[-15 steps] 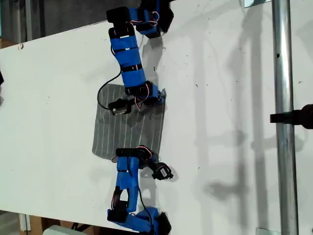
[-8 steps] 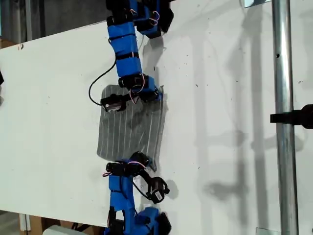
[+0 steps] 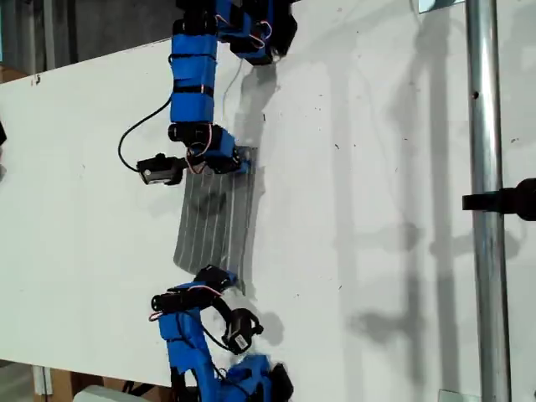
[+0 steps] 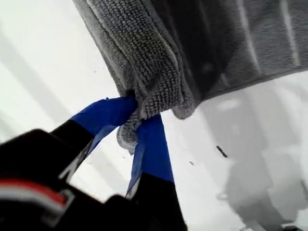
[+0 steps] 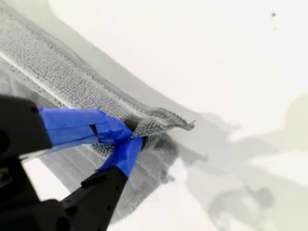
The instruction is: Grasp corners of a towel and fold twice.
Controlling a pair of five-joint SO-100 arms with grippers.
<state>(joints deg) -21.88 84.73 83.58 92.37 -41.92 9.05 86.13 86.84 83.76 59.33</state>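
Fingers of my first gripper (image 4: 137, 126) and my second gripper (image 5: 126, 136) each pinch a corner of the towel (image 3: 216, 219), which hangs stretched between them mid-first-fold; next, both likely carry those corners over the opposite edge together.

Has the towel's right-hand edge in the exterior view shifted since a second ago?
Yes. The towel edge has been carried toward the exterior view's left, away from the metal pole, so the cloth now looks narrower.
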